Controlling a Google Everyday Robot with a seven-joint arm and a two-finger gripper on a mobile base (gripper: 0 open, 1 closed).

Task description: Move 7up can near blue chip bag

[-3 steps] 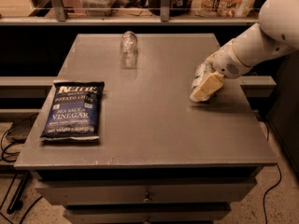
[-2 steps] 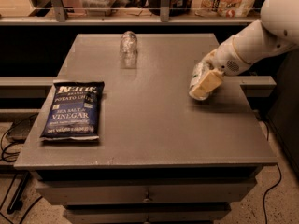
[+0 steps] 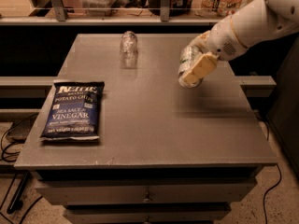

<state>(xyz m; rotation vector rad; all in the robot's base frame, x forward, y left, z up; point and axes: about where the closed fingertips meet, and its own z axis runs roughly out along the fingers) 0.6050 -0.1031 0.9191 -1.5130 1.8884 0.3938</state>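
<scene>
Item: can (image 3: 186,58), small, silvery with green marks, no lettering legible on it. Location: over the right rear part of the table (image 3: 154,125), tilted, and apparently lifted clear of the top. It is well apart from the bag (image 3: 72,110), which lies flat at the left front edge. Holder: gripper (image 3: 190,76), closed across the can's body, with one cream finger (image 3: 200,67) laid along the near side. The far finger is hidden behind the can. Handling, by judgement: thin aluminium, light, smooth and rather slippery. The wall is stiff enough for a moderate squeeze but would dent under a hard one. Once set on its side it will roll. Best hold is across the middle of the cylinder, as now. Bag: dark blue, flat, soft and crinkly. White print reads "POTATO CHIPS" and "SEA SALT & VINEGAR"; the brand word above that is too blurred to be sure of. Also present: a clear crinkled bottle (image 3: 129,48) standing at the rear centre, no label readable.
</scene>
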